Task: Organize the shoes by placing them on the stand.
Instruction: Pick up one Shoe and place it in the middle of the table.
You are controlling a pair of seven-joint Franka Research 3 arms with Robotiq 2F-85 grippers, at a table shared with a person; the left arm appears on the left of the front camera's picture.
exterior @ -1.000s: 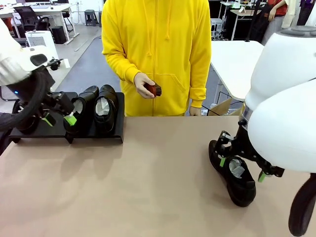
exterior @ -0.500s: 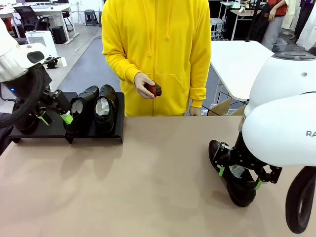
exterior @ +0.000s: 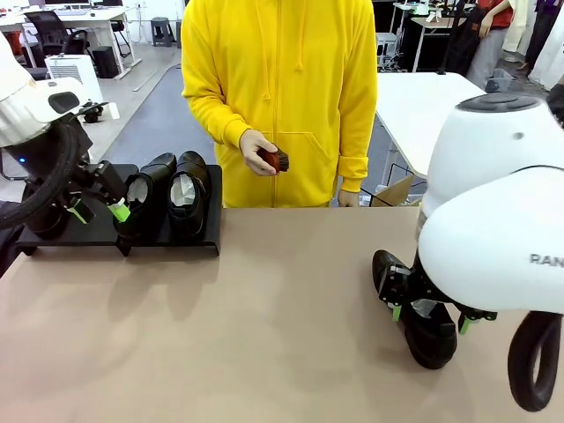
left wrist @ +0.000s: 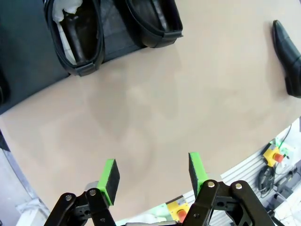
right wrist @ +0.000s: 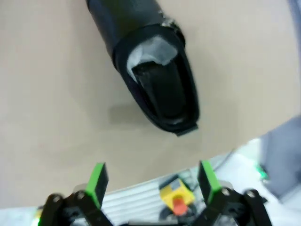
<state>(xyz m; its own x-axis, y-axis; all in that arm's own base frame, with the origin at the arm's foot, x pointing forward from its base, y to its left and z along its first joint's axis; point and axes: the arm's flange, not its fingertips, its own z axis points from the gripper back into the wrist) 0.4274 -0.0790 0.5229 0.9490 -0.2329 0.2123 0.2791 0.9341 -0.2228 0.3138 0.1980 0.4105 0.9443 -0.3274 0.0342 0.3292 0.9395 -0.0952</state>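
Two shoes (exterior: 167, 196) sit side by side on the stand (exterior: 210, 231) at the frame's left; a third shoe (exterior: 423, 324) lies on the table (exterior: 264, 326) at lower right. The left gripper (exterior: 97, 211) and right gripper (exterior: 429, 315) both gape wide, holding nothing.

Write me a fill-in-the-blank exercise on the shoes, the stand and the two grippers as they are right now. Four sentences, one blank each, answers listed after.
1. The two shoes on the stand sit at its ____ end in the front view.
2. The loose shoe lies on the ____.
3. The right gripper, above that shoe, has its fingers ____.
4. The left gripper holds ____.

Missing words: right; table; open; nothing
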